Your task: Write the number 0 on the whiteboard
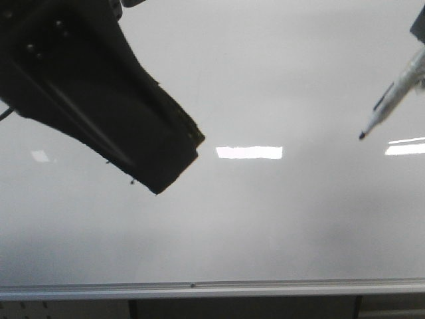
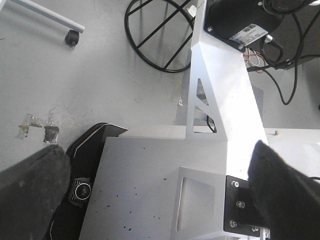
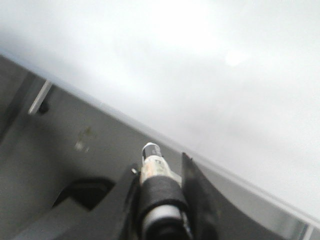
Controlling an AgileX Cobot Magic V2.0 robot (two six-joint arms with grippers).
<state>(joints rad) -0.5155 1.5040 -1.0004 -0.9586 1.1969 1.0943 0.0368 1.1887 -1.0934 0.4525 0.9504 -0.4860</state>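
The whiteboard [image 1: 265, 219] is a large glossy white-grey panel that fills nearly the whole front view, shading darker toward its lower part. A silver metal rail [image 1: 212, 288] runs along its bottom edge (with one small dark dot near the middle). Bright rectangular light reflections sit on the gloss at mid-height. No drawn loop or other black mark shows on the board. In the right wrist view the board is a pale, blurred expanse [image 3: 200, 75].
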